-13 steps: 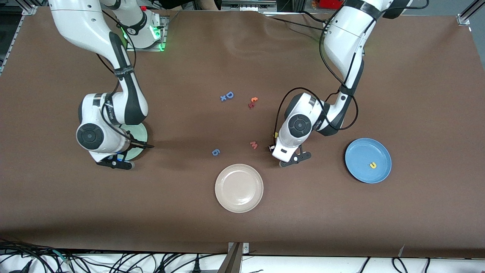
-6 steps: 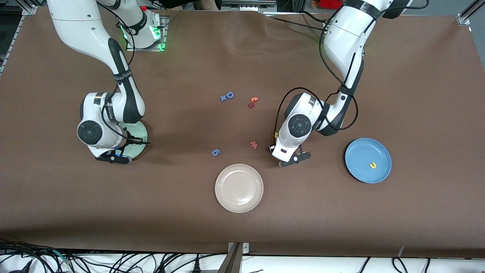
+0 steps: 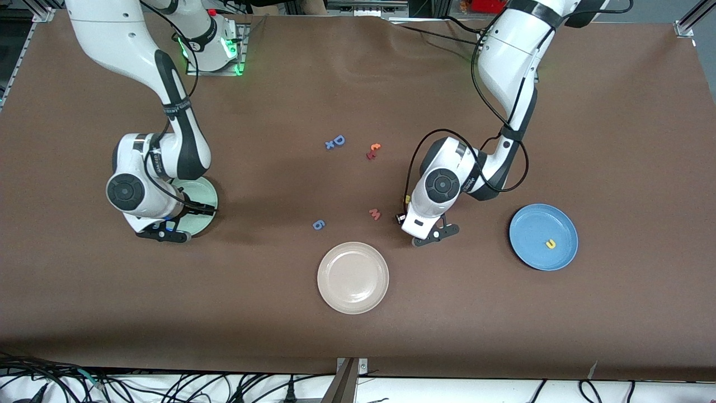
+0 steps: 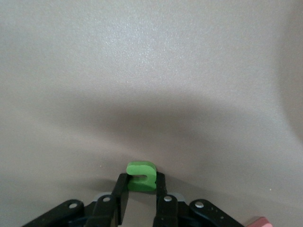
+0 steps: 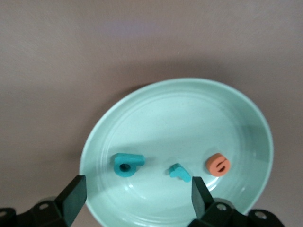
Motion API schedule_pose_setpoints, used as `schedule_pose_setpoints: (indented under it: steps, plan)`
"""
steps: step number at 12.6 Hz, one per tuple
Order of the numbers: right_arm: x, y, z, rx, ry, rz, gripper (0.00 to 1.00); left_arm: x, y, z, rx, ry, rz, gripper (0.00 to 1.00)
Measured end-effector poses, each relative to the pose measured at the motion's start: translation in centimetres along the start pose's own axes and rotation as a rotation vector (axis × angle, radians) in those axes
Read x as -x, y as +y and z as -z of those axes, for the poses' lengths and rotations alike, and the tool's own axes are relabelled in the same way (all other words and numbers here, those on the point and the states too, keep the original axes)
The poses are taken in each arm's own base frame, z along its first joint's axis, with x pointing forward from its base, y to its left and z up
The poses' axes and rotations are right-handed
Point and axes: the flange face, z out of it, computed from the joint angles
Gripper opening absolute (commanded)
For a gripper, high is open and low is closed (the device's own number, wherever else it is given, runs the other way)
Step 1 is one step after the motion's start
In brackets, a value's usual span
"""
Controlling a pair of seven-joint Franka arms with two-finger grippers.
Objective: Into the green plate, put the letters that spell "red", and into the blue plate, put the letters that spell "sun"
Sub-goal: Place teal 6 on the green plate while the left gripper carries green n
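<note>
Left gripper [image 4: 141, 201] low over the table [image 3: 503, 336] beside the red m [image 3: 375, 214], pinching the green u [image 4: 141, 176]. Right gripper [image 5: 135, 194] spread wide over the green plate [image 5: 246, 123], which holds teal d [image 5: 128, 164], teal r [image 5: 180, 172] and orange e [image 5: 218, 164]. Yellow letter [image 3: 551, 243] lies in the blue plate [image 3: 531, 224]. Cream plate [image 3: 353, 277], blue 6 [image 3: 318, 224] and blue D [image 3: 338, 140] lie between the arms.

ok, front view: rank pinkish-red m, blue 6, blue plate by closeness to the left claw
1. pinkish-red m: beside the left claw, toward the right arm's end.
2. blue 6: past the m; clearly farther than the m.
3. blue plate: toward the left arm's end, farthest.
</note>
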Motion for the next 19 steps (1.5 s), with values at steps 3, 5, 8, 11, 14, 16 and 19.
schedule_pose_setpoints:
  steps: [3,5,8,11,14,16,19]
  plan:
    - [-0.2,2.5,5.9,-0.027,0.019,-0.037,0.98,-0.4,-0.1,0.3,0.003,0.007,-0.016,0.1]
    - [-0.2,4.3,10.3,-0.044,0.03,-0.06,0.99,-0.7,-0.2,0.4,0.002,0.011,-0.032,0.1]
    - [0.2,5.4,17.4,-0.063,0.019,-0.065,0.99,-1.7,-1.3,0.7,-0.036,0.013,-0.119,0.1]
    - [0.6,6.6,24.1,-0.074,0.045,-0.074,0.99,-4.0,-3.9,1.1,-0.066,-0.01,-0.184,0.05]
    - [1.2,7.3,27.6,-0.091,0.092,-0.076,0.99,-5.4,-6.1,2.7,-0.133,-0.031,-0.287,0.06]
    - [2.2,8.0,30.2,-0.114,0.133,-0.077,0.99,-7.9,-9.5,4.7,-0.147,-0.064,-0.363,0.06]
    - [4.0,9.3,33.4,-0.148,0.177,-0.079,1.0,-11.0,-15.0,6.1,-0.151,-0.132,-0.42,0.08]
